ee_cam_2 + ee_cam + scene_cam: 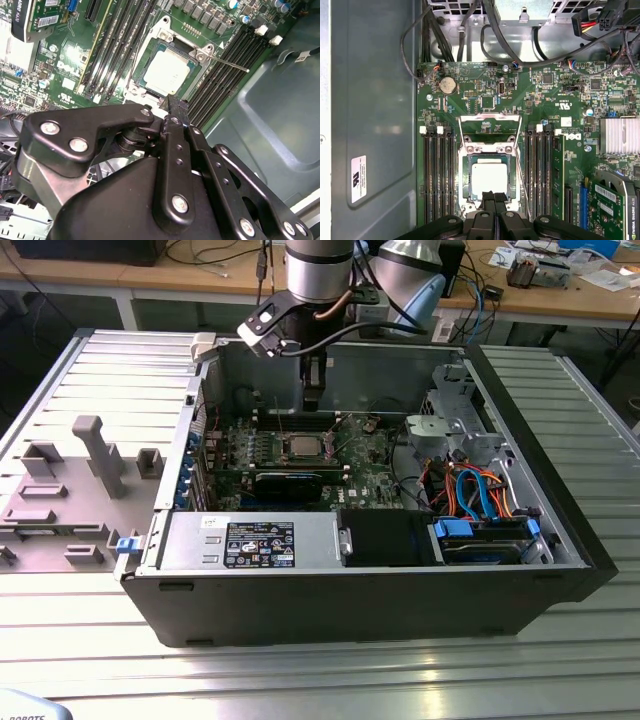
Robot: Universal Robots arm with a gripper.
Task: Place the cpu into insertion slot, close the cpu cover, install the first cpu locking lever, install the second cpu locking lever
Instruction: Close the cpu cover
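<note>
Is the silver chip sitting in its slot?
Yes, the cpu lies flat in the insertion slot on the green motherboard, near the end effector.

Bright even light, glare on metal table (300, 680), computer case (350, 610) shadowed inside

The arm (318, 275) hangs vertical — its claw (493, 196) pinched closed.

Dull silver metal cpu (489, 179), matt black end effector (495, 196), smooth grey metal case (370, 100).
</note>
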